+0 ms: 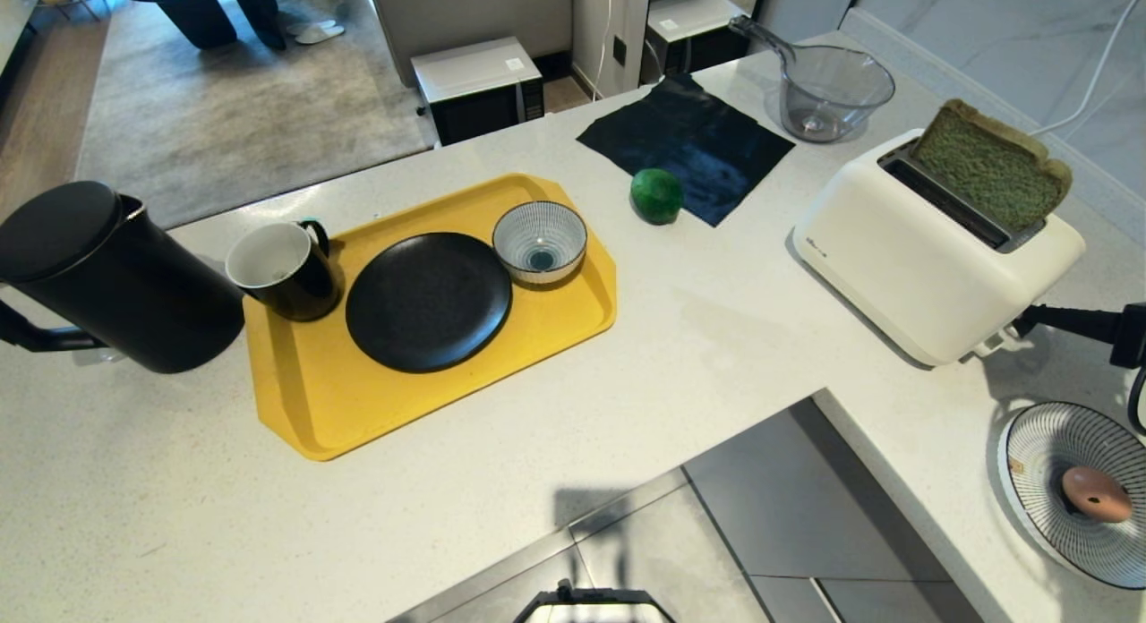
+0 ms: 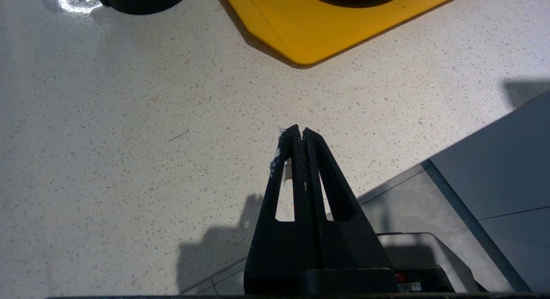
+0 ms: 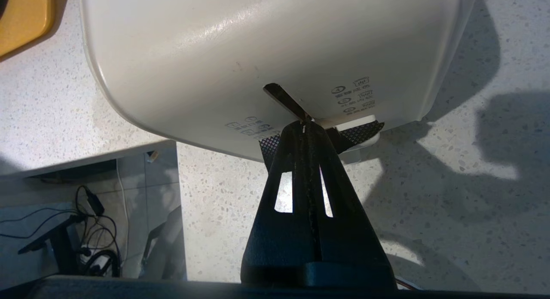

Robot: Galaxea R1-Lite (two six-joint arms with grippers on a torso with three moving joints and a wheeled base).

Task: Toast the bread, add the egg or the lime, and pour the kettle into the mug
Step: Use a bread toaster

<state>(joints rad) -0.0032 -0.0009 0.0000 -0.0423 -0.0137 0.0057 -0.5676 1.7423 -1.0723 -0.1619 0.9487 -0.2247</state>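
While the head view spreads the whole pale speckled desk (image 1: 627, 372) before us, it catches only the black tip of our right pincer (image 1: 1030, 320) at the near end of the cream-white plastic toaster (image 1: 922, 256). Our right wrist view alone shows its two fingers pressed together, the tips against the toaster's end face at the textured lever (image 3: 361, 133) near its base, holding nothing. Our left pincer (image 2: 300, 133) appears only in the left wrist view, likewise pressed together and empty, above bare desk near a corner of the flat yellow plastic tray (image 2: 326, 28).

From the head view we see the thick square slice of pale green bread with a thin brown crust (image 1: 989, 168) standing tilted in the toaster's slot, most of it above the top. The round glossy dark green lime (image 1: 656, 194) sits at the edge of a dark blue cloth (image 1: 698, 135). The pinkish-brown egg (image 1: 1095, 494) lies in a blue-striped white dish (image 1: 1043, 444) at the far right. The tall matte black kettle (image 1: 107, 274) stands just left of the tray, and the glossy black mug with a white inside (image 1: 285, 269) stands on the tray beside a round black plate (image 1: 428, 301) and a small blue-striped bowl (image 1: 540, 241).
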